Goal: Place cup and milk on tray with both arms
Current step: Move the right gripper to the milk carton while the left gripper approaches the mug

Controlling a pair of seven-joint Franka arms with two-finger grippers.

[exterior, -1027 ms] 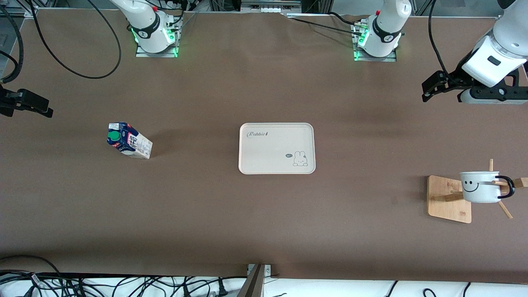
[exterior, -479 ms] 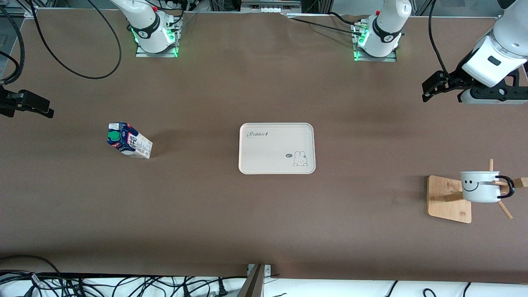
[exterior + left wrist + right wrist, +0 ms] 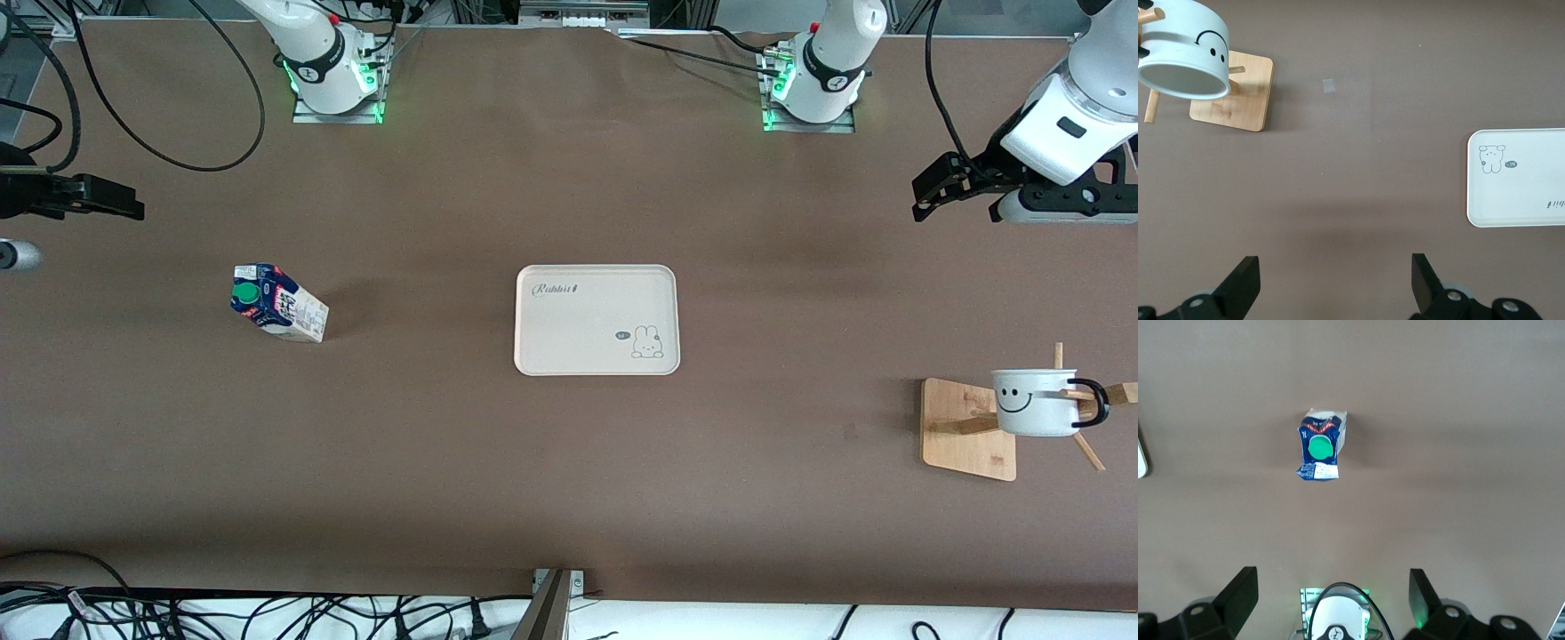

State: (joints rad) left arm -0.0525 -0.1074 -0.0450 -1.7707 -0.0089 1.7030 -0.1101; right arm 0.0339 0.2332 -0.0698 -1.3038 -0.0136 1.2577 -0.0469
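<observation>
The left gripper (image 3: 929, 191) hangs with its jaws wide apart and empty, over bare table; the cup (image 3: 1034, 402) hangs on a wooden rack (image 3: 965, 436), well apart from them. The right gripper (image 3: 124, 204) is also spread and empty, with the milk (image 3: 277, 302) standing well clear of its jaws. The tray (image 3: 596, 267) lies between cup and milk, holding neither.

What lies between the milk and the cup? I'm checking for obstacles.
Only the tray lies between the milk and the cup; otherwise bare table, per the front view.
</observation>
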